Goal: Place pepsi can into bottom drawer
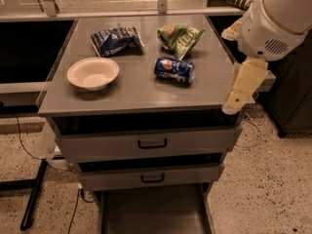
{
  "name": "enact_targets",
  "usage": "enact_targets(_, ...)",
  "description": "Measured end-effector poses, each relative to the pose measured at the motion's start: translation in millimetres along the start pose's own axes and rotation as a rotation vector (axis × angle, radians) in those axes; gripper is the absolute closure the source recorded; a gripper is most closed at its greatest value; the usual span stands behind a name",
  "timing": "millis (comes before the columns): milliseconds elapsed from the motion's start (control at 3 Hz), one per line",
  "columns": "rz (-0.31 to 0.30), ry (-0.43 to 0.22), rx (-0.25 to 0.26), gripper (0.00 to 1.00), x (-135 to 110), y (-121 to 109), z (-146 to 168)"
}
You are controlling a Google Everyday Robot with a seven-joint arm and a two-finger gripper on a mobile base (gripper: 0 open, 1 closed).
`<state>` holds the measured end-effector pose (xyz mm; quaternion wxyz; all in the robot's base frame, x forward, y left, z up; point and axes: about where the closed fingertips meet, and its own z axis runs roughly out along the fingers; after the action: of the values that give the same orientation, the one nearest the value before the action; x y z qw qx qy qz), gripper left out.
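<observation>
The pepsi can (174, 69), dark blue with a round logo, lies on its side on the grey cabinet top (141, 89), right of centre. The bottom drawer (151, 213) is pulled open at the foot of the cabinet and shows a bare grey floor with thin side walls. My gripper (234, 103) hangs down from the white arm at the cabinet's right edge. It is right of the can, about level with it in the picture, and apart from it.
A white bowl (92, 73) sits on the left of the top. A blue-and-white snack bag (116, 39) and a green snack bag (179, 37) lie at the back. Two closed drawer fronts (152, 143) with black handles sit above the open drawer. A black stand leg (33, 196) is on the floor at the left.
</observation>
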<state>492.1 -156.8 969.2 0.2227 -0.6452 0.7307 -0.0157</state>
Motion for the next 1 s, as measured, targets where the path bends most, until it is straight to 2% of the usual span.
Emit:
enact_targets(333, -0.038, -0.168, -0.008, 0.0, -24.0, -20.0, 14.9)
enact_targets(667, -0.065, -0.304, -0.024, 0.0, -44.3, -40.8, 34.3)
enact_targets(1000, -0.067, -0.367, -0.041, 0.0, -60.5, -63.5, 59.0)
